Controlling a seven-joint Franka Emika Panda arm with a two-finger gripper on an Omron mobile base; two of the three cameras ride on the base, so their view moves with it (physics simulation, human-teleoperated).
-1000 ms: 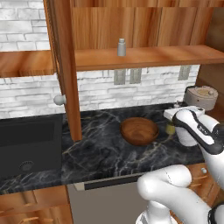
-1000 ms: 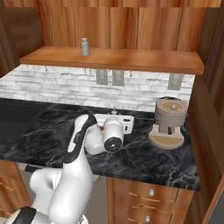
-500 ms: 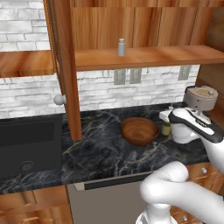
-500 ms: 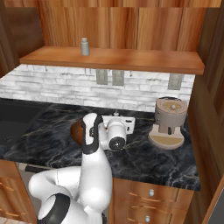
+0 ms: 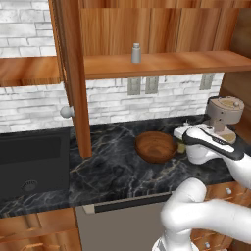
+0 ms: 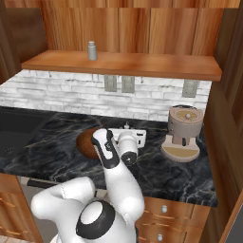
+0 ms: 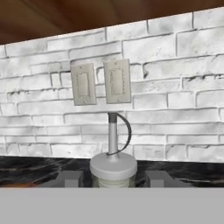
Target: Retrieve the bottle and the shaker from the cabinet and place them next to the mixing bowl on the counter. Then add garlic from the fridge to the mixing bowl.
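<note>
Cabinet (image 5: 162, 63) in reddish-brown wood runs across the top of the left base view, its door (image 5: 73, 73) swung open edge-on at left-centre with a round silver knob. Black veined marble counter (image 5: 112, 166) spans the middle, with a dark sink (image 5: 29, 157) at left. Round brown wooden mixing bowl (image 5: 156, 146) sits centre-right on the counter; it is centre-left in the right base view (image 6: 85, 141). Beige coffee grinder (image 5: 223, 115) stands at the right edge near the wall. Two-finger gripper (image 5: 180, 141) is just right of the bowl, jaws clamped on the slim olive-yellow bottle (image 5: 181, 147). The hand view shows the bottle's thin neck and pale top (image 7: 113, 166) upright between the fingertips (image 7: 70, 179), facing the white brick wall and two wall plates (image 7: 83, 83). Can't tell if the bottle's base touches the counter. Small grey-silver shaker (image 5: 136, 52) is upright on the cabinet shelf, top centre, well apart from the bowl.
</note>
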